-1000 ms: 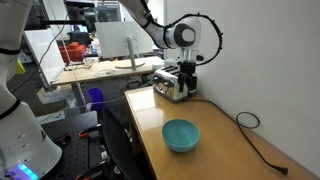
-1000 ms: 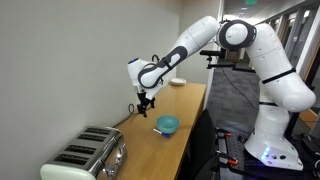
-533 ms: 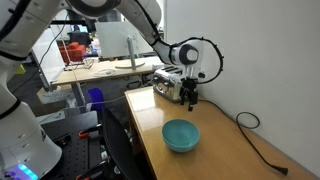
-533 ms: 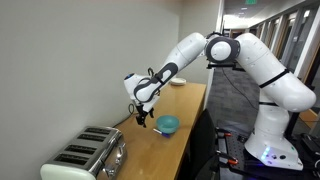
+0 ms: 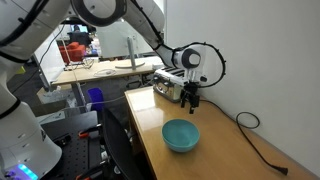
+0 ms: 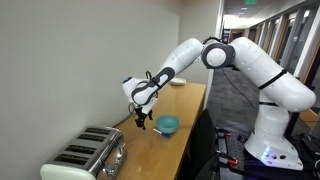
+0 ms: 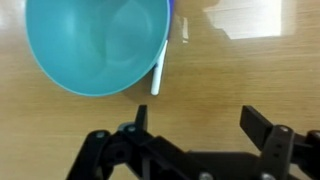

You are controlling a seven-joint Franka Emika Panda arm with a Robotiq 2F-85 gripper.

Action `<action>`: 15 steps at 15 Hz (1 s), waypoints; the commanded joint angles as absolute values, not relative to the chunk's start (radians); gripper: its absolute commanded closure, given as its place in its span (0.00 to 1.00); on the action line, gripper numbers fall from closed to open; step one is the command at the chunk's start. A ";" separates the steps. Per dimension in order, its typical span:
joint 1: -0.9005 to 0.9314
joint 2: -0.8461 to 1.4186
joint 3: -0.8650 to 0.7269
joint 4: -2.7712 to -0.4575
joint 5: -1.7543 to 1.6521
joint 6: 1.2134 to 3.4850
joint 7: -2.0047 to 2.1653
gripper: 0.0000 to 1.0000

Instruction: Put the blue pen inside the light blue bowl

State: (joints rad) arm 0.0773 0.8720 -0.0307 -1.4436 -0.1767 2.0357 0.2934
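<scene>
Pen (image 7: pixel 159 68) is lying just beside bowl (image 7: pixel 95 45) rim (axis pointing toward gripper (image 7: pixel 197 130)); fingers (image 7: pixel 256 125) are hovering spread wide over bare table (image 7: pixel 230 70).

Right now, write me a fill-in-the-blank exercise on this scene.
The blue pen lies on the table, not ___ the light blue bowl.
The bowl is ___.
The end effector is ___, gripping nothing.
Missing words: inside; empty; open.
</scene>
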 commanded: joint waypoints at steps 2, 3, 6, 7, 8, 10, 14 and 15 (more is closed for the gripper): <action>0.090 0.875 -0.047 -1.440 -0.162 2.034 0.286 0.00; 0.090 0.875 -0.047 -1.440 -0.162 2.034 0.286 0.00; 0.090 0.875 -0.047 -1.440 -0.162 2.033 0.286 0.00; 0.093 0.885 -0.050 -1.428 -0.164 2.037 0.295 0.00; 0.095 0.895 -0.051 -1.420 -0.166 2.039 0.296 0.00; 0.101 0.929 -0.064 -1.390 -0.172 2.032 0.317 0.00; 0.082 0.988 -0.074 -1.333 -0.161 2.023 0.293 0.00; 0.071 1.000 -0.072 -1.318 -0.151 2.017 0.286 0.00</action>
